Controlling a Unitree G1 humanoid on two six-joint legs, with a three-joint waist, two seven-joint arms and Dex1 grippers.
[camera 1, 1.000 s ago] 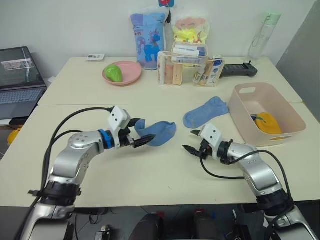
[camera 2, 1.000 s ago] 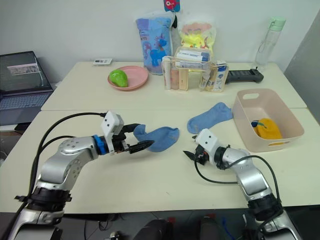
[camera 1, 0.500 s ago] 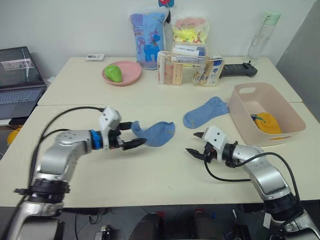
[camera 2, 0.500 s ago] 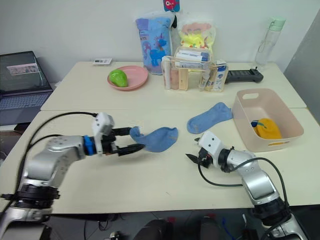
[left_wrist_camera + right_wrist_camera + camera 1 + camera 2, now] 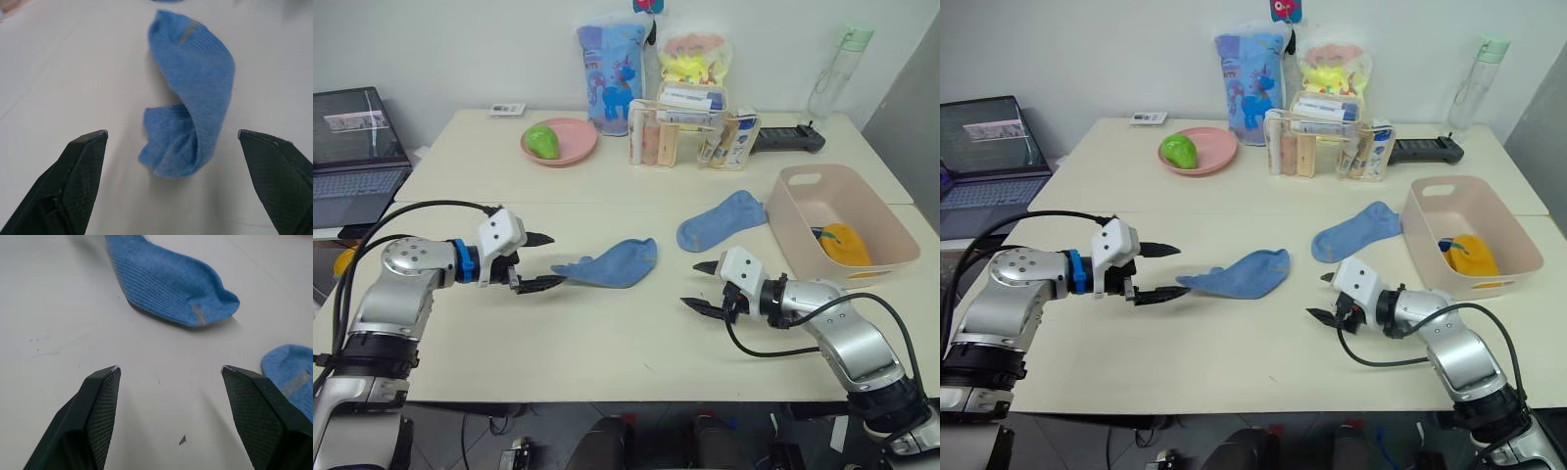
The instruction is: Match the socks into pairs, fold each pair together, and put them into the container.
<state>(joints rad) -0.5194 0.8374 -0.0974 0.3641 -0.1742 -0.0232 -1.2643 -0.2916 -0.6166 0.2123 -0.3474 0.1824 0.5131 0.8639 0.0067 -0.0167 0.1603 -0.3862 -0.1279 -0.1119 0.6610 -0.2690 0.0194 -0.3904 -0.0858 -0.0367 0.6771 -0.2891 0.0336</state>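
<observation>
On the table [image 5: 607, 333], I see one light blue sock [image 5: 607, 264] just ahead of my left gripper [image 5: 540, 261], fingers apart, not touching. Right gripper [image 5: 701, 286] gapes too; second sock [image 5: 720, 218] beyond it.

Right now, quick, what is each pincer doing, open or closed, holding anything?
Left pincer: open, holding nothing, just short of the near blue sock.
Right pincer: open, holding nothing, over bare table.
</observation>
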